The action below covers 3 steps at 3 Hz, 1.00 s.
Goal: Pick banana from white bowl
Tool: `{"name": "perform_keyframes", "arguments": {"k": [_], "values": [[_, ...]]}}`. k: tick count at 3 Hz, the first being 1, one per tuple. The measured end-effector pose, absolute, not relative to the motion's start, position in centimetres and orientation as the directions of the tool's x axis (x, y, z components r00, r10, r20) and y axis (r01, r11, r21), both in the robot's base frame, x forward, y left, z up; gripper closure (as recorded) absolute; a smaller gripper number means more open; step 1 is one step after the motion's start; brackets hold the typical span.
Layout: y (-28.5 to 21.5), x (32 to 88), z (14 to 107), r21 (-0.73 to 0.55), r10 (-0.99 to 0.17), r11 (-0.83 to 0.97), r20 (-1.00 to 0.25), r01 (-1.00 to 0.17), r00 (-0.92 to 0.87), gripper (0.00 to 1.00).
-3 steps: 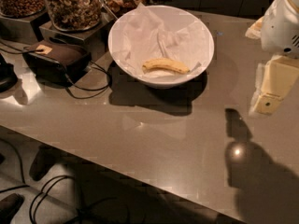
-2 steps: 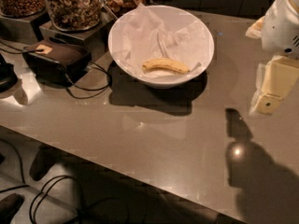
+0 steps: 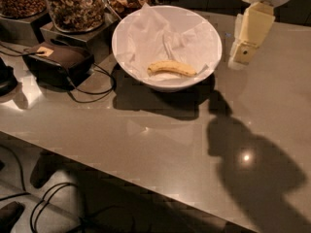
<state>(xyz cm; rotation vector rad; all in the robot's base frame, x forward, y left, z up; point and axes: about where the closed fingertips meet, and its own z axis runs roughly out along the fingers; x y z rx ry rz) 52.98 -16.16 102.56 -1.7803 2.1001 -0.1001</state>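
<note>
A smooth, polished grey-brown countertop [image 3: 160, 144] fills most of the camera view, its glossy face carrying a small glint of lamp light [image 3: 246, 157] and the broad dark shadow of the arm [image 3: 252, 169] at the lower right. Beyond its near edge, at the lower left, a paler floor [image 3: 29, 212] shows with thin black cables [image 3: 43, 210] looping across it. The room behind is dim. On the counter, towards the back, stands the large round white bowl [image 3: 170, 85], smooth-rimmed and lined with crumpled white paper [image 3: 160, 38] that rises in soft folds above the far rim. The small curved yellow banana [image 3: 171, 68] lies on its side on the paper in the near half of the bowl, lengthwise left to right, untouched. To the left, glass jars of mixed nuts [image 3: 75, 6] sit on boxy metal stands [image 3: 73, 38], and in front of them rests a dark matte box [image 3: 58, 64] with a small paper tag [image 3: 43, 51] and a black cord [image 3: 92, 89] curling towards the bowl. The cream-coloured blocky gripper [image 3: 243, 52] hangs from a white rounded housing at the upper right, just beside the bowl's right rim and above the counter, holding nothing; it is fully open.
</note>
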Motion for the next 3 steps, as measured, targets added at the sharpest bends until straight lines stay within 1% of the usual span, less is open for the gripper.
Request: {"name": "perform_keyframes", "arguments": {"k": [1, 2, 3], "values": [[-15.9, 53.4, 102.8, -0.312, -0.961, 0.194, -0.250, -0.930, -0.116, 0.00], [-11.5, 60.6, 102.5, -0.347, -0.967, 0.130, -0.252, -0.929, -0.041, 0.00], [-11.4, 60.8, 102.6, -0.356, -0.965, 0.132, -0.259, -0.925, -0.038, 0.00]]}}
